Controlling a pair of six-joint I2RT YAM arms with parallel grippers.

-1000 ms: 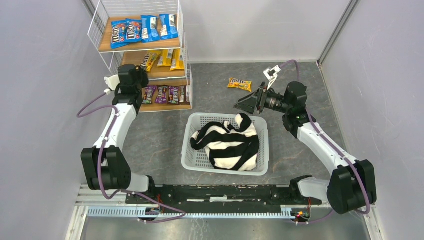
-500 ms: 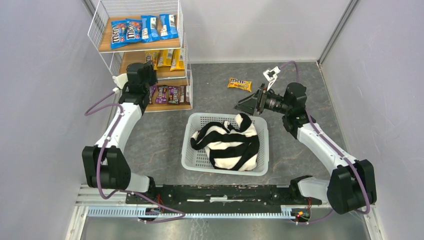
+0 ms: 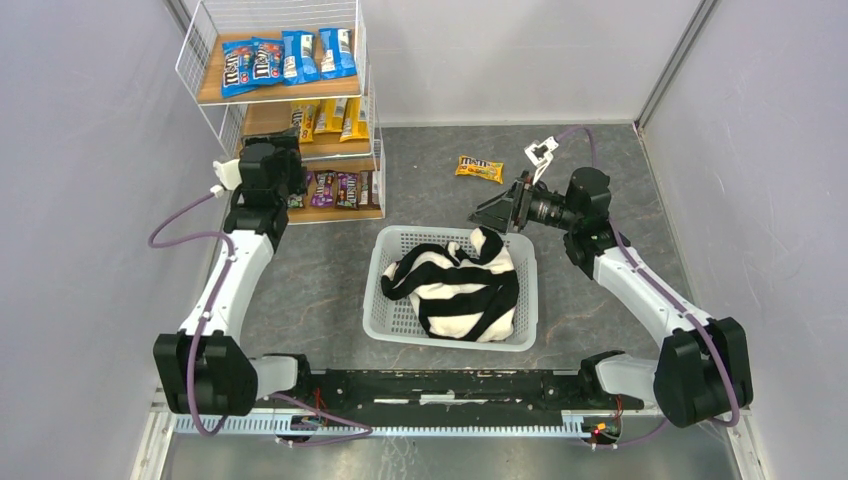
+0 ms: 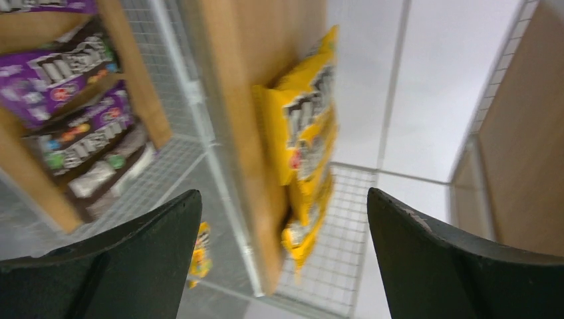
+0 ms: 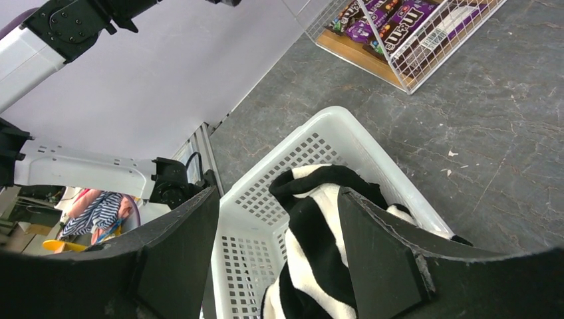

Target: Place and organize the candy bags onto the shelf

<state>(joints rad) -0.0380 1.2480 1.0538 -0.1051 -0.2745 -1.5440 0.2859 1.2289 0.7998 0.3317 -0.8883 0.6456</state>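
Note:
The shelf (image 3: 372,95) stands at the back left. It carries blue candy bags (image 3: 285,58) on the top board, yellow ones (image 3: 330,117) on the middle board and purple-brown ones (image 3: 335,188) on the bottom board. One yellow-orange bag (image 3: 479,168) lies loose on the floor. My left gripper (image 3: 291,168) is at the shelf's front left. In the left wrist view it (image 4: 284,219) is wide open and holds nothing, facing the yellow bags (image 4: 309,126). My right gripper (image 3: 492,213) hovers open over the basket's far corner, with nothing between its fingers (image 5: 179,252).
A white lattice basket (image 3: 385,300) sits mid-floor holding a black-and-white striped cloth (image 3: 455,285). In the right wrist view the basket (image 5: 266,193) and the cloth (image 5: 319,252) lie right below the jaws. Grey walls close in on the left, back and right.
My left gripper has opened wide and drawn back from the shelf's middle board toward the near left. The right arm has not moved.

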